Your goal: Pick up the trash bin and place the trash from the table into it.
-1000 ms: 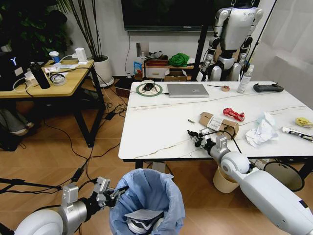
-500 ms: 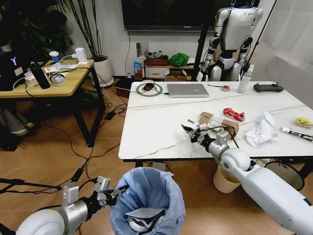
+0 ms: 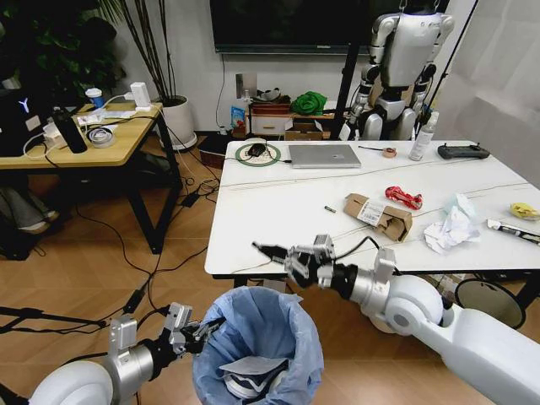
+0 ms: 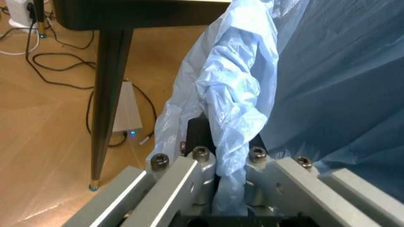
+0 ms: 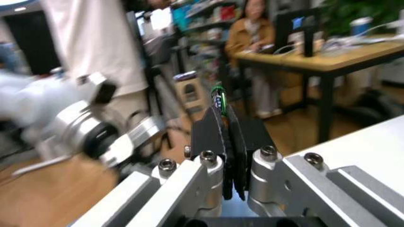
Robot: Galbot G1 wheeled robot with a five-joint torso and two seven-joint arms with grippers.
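The trash bin (image 3: 257,346), lined with a crinkly light-blue bag (image 4: 240,90), hangs low in front of the table (image 3: 261,228). My left gripper (image 3: 199,331) is shut on the bag's rim; in its wrist view the left gripper (image 4: 227,147) has the plastic bunched between the fingers. My right gripper (image 3: 268,251) hovers just off the table's front edge, above the bin's rim. The right gripper (image 5: 224,124) is shut on a small green-and-black piece of trash (image 5: 218,100). On the table lie a torn cardboard box (image 3: 380,217), red wrapper (image 3: 403,197), tissues (image 3: 451,228) and yellow peel (image 3: 523,210).
A white lid and paper lie inside the bin. A laptop (image 3: 324,155), black controller (image 3: 462,151), bottle (image 3: 422,135) and a small stub (image 3: 329,208) sit on the table. A wooden desk (image 3: 76,139) stands to the left, cables cross the floor, and a humanoid robot (image 3: 405,67) stands behind.
My right gripper has swung from beside the cardboard box leftward and toward me, past the table's front edge to above the bin. The left gripper and bin barely moved.
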